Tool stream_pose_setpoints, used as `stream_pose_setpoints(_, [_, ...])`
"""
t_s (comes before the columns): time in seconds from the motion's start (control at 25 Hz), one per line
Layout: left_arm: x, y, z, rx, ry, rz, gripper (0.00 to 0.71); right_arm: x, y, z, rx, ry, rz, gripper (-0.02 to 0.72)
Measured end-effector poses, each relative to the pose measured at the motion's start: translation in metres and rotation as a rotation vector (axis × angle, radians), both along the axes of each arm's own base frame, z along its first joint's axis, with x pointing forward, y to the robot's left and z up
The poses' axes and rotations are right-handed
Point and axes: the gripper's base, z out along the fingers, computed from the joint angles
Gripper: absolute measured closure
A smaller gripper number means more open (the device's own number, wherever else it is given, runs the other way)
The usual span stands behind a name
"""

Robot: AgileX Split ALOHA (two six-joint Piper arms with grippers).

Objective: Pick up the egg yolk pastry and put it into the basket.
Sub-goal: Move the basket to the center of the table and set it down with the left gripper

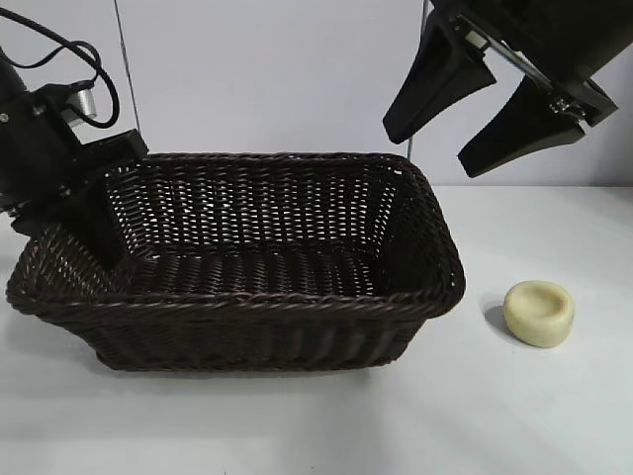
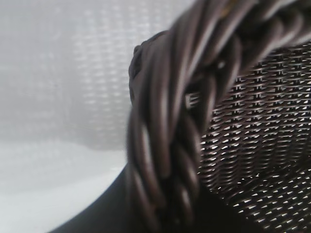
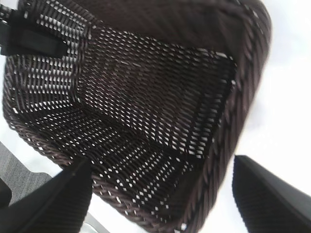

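The egg yolk pastry (image 1: 539, 313), a pale cream round puck, lies on the white table to the right of the basket (image 1: 247, 302). My right gripper (image 1: 432, 150) hangs open high above the basket's right end, left of and above the pastry, with nothing between its fingers. In the right wrist view the basket (image 3: 146, 97) fills the space below the spread fingers (image 3: 63, 199), and the pastry is out of view. My left gripper (image 1: 94, 223) is shut on the basket's left rim. That braided rim (image 2: 165, 145) shows close up in the left wrist view.
The basket's left end sits slightly raised where the left gripper holds it. White table surface (image 1: 554, 416) stretches in front of and to the right of the basket. A pale wall stands behind.
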Motion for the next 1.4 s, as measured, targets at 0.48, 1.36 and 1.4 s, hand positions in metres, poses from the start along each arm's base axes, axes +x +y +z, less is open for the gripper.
stream_pose_setpoints(0.48, [0.006,0.001,-0.018,0.023,0.002,0.004,0.61,0.0,0.0,0.0,0.0,0.002,0.002,0.135])
stream_pose_setpoints(1.36, [0.006,0.001,-0.017,0.026,0.011,-0.009,0.07,-0.001,0.0,0.0,-0.001,0.006,0.005,0.135])
stream_pose_setpoints(1.4, [0.005,0.002,-0.015,0.035,0.012,-0.018,0.065,-0.001,0.0,0.0,-0.001,0.007,0.005,0.135])
